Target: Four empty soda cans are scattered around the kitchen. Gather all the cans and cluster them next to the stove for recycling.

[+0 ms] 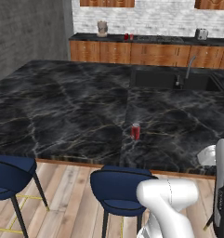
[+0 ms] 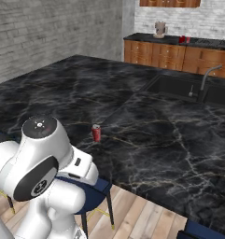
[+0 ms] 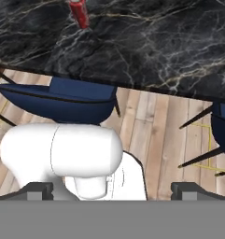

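One red soda can (image 1: 135, 131) stands upright on the black marble island, near its front edge; the right base view shows that can (image 2: 96, 133) too. In the hand view the same can (image 3: 79, 13) sits at the top edge, far beyond my gripper (image 3: 112, 191). The gripper's dark fingertips (image 3: 39, 190) stand wide apart, open, holding nothing, above the wood floor in front of the island. Two more red cans (image 1: 128, 36) stand close together on the back counter (image 2: 184, 39). The stove is just to their right.
Blue stools (image 1: 120, 186) stand along the island's front edge (image 3: 62, 93). A sink (image 1: 178, 80) with a faucet (image 1: 190, 67) is set in the island's far right. A beige coffee grinder (image 1: 102, 28) and a silver toaster (image 1: 201, 33) sit on the back counter.
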Controlling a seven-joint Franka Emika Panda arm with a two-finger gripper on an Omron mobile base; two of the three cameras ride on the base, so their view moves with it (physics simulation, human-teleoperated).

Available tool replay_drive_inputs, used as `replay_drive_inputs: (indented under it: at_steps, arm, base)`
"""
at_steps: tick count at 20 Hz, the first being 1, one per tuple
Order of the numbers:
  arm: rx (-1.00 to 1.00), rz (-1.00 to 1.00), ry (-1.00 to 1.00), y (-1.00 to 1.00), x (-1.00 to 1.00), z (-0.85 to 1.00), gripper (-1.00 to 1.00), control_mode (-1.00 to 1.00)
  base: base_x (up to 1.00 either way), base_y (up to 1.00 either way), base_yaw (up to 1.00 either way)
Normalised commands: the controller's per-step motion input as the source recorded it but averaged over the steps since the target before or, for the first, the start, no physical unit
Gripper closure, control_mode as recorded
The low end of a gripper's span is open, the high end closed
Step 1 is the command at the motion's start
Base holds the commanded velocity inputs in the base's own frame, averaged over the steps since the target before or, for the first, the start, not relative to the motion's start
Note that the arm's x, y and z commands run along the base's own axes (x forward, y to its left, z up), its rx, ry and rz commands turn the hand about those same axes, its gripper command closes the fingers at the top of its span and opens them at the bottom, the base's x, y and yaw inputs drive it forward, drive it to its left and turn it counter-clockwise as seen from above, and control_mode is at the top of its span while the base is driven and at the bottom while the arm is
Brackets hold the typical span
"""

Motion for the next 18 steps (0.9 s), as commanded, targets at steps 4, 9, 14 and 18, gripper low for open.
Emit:
replay_drive_inputs:
  at_steps: [4, 9, 14, 18]
  arm:
    - [-0.07, 0.00, 0.02, 0.31, 0.54, 0.00, -1.00, -1.00]
    - [-0.04, 0.00, 0.01, 0.19, 0.49, 0.00, -1.00, -1.00]
    - [0.03, 0.07, 0.05, 0.06, 0.09, 0.00, -1.00, -1.00]
    - [-0.05, 0.05, 0.01, 0.20, 0.31, 0.00, -1.00, -1.00]
  base:
    - [0.00, 0.00, 0.00]
    - [0.00, 0.00, 0.00]
    - [0.00, 0.00, 0.00]
    - [0.00, 0.00, 0.00]
